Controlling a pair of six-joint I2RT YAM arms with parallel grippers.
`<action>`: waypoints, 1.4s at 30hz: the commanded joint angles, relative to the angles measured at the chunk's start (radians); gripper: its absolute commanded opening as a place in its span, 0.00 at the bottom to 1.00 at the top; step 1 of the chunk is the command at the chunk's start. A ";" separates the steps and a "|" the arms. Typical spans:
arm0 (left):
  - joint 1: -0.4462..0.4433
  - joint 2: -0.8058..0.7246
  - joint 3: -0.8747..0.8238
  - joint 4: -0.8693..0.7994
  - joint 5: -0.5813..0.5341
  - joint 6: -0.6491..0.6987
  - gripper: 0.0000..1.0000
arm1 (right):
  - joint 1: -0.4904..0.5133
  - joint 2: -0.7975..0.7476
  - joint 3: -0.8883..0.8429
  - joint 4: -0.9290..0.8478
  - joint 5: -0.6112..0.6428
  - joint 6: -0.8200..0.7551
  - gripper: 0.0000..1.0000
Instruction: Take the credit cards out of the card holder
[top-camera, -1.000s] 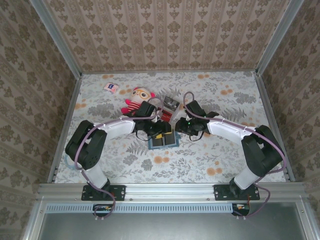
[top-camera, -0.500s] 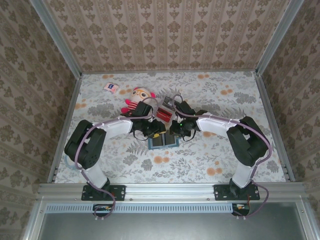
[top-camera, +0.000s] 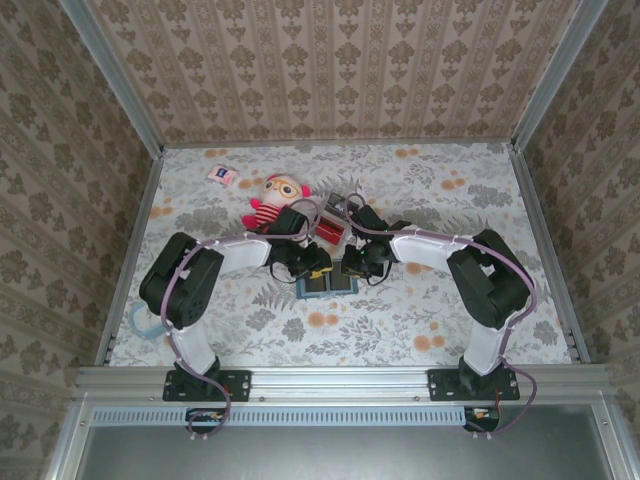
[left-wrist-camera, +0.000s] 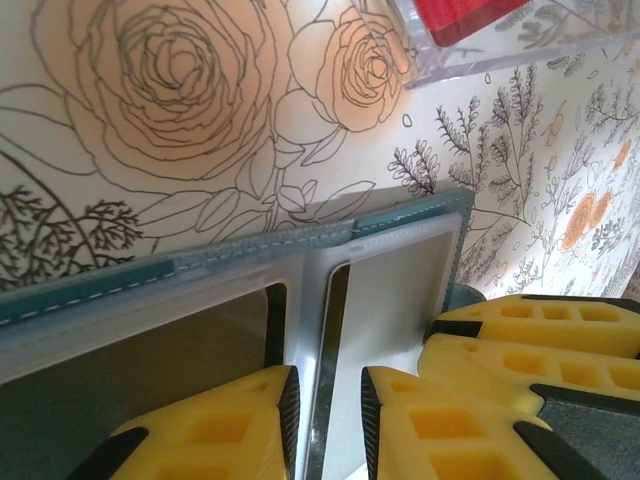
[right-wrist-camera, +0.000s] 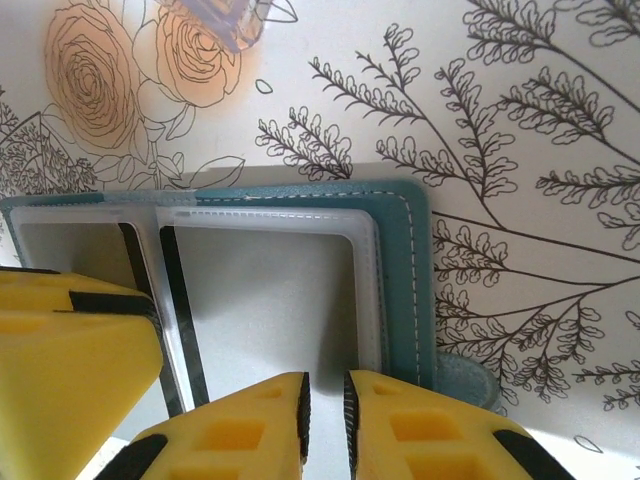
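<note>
The arms hide only the top edge of the card holder (top-camera: 327, 285) from above

Quantities: two grippers (left gripper (left-wrist-camera: 328, 415), right gripper (right-wrist-camera: 325, 415)); one card holder (top-camera: 326, 284) with two clear pockets (right-wrist-camera: 270, 300) showing; one plush doll (top-camera: 273, 203); one small packet (top-camera: 222, 174); one clear case (left-wrist-camera: 500, 60) holding one red stack (left-wrist-camera: 455, 15), card count unreadable.

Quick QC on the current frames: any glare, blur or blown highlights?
Top external: even light, no hard shadows, card holder small but legible. Left wrist: tablecloth washed warm and bright at upper left, left gripper slightly soft from closeness, holder's clear slots reflective. Right wrist: fern print crisp, slots milky, a translucent object at the top edge out of focus.
</note>
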 joint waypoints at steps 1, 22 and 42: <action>-0.003 0.024 0.009 -0.005 0.014 -0.008 0.26 | 0.001 0.030 -0.006 -0.014 0.006 0.018 0.22; 0.003 0.019 -0.025 -0.016 0.020 0.035 0.21 | -0.003 0.073 -0.022 -0.003 -0.024 0.028 0.21; 0.040 -0.045 -0.092 0.077 0.078 0.039 0.02 | -0.002 0.098 -0.011 -0.033 0.005 0.020 0.21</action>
